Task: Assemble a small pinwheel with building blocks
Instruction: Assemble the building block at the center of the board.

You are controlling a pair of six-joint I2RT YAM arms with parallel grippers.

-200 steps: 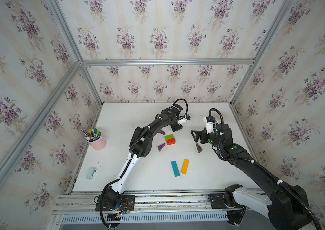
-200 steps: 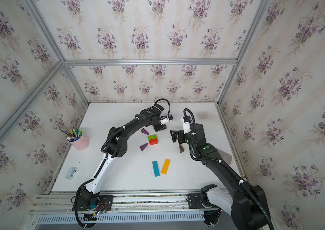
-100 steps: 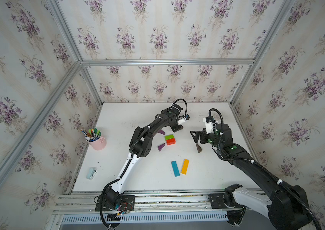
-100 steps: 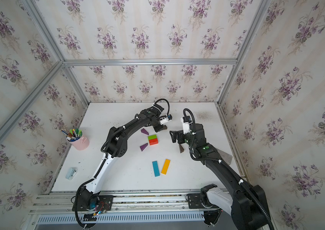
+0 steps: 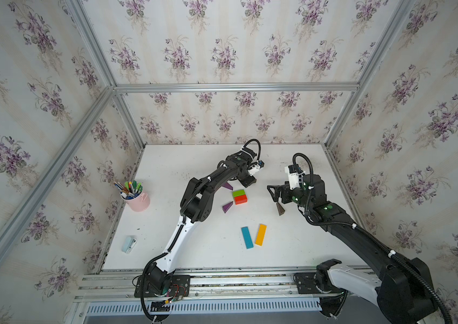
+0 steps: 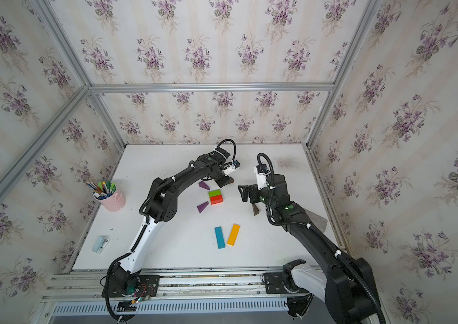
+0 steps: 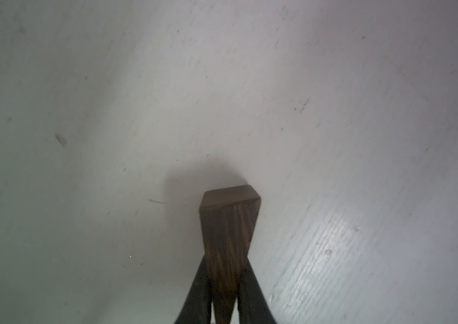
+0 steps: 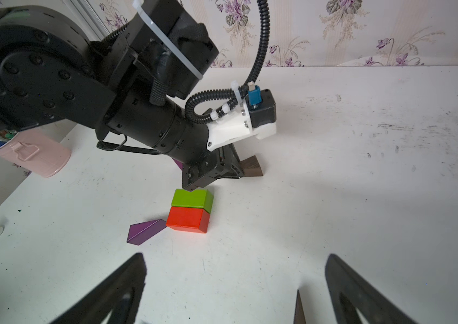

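Note:
The building blocks lie on the white table. A green block and a red block touch, forming a square. One purple wedge lies by the red block's corner, and another purple wedge lies partly under the left arm. A blue bar and an orange bar lie nearer the front. My left gripper is shut on a brown wedge, low over the table behind the green block. My right gripper stands open over a second brown wedge.
A pink cup of coloured pens stands at the table's left edge. A small pale blue object lies at the front left. Papered walls with metal rails close in the table on three sides.
My left gripper's jaws have closed onto the brown wedge. The left arm has shifted and turned slightly; the right arm has barely moved.

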